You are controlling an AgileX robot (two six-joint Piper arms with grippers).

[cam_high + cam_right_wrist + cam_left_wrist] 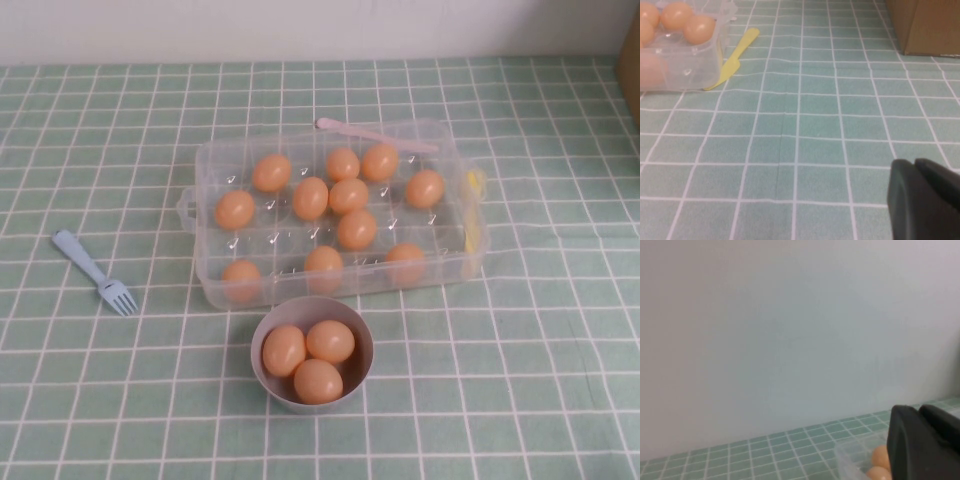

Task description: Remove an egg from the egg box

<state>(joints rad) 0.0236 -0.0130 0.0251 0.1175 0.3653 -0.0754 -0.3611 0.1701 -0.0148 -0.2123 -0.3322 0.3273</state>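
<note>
Beyond the left gripper (pixel 925 445), the egg box (pixel 852 457) corner shows an egg (pixel 881 456); the fingers are shut on nothing. Right gripper (pixel 925 200) hovers over tablecloth (pixel 815 125), well apart from the box (yellow knife (pixel 732 60) alongside); likewise shut on nothing.

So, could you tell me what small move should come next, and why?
Probably bring the left gripper in over the left side of the table. Neither it nor the right gripper holds anything, the box is open, and three eggs already sit in the bowl.
</note>
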